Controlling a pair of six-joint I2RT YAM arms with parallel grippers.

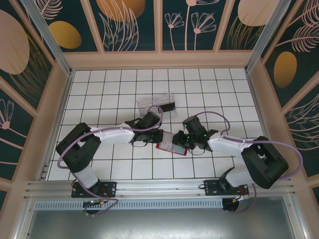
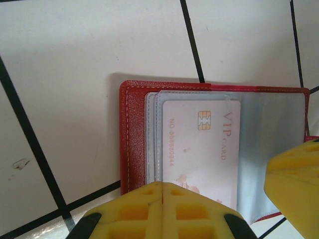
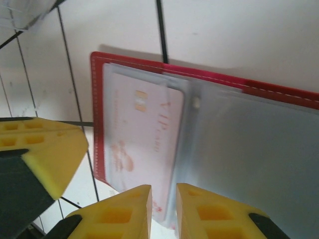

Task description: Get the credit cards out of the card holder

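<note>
The card holder [image 1: 168,146] lies open on the white tiles, red outside [image 2: 133,139] with grey-blue clear sleeves inside [image 3: 249,144]. A pale pink VIP card [image 2: 199,144] [image 3: 139,129] sits in the left sleeve. My left gripper [image 1: 162,137] [image 2: 163,185] is shut, its tips at the holder's near edge over the card's corner. My right gripper [image 1: 182,140] [image 3: 163,191] is narrowly open, and the sleeve's edge beside the card runs into the gap. A dark card [image 1: 168,106] lies on the clear tray.
The clear plastic compartment tray [image 1: 149,103] sits on the tiles just beyond the grippers. Wooden walls ring the tiled floor. The right gripper's yellow finger [image 2: 294,174] shows beside the holder, and the left gripper's finger [image 3: 40,149] stands close to its left edge.
</note>
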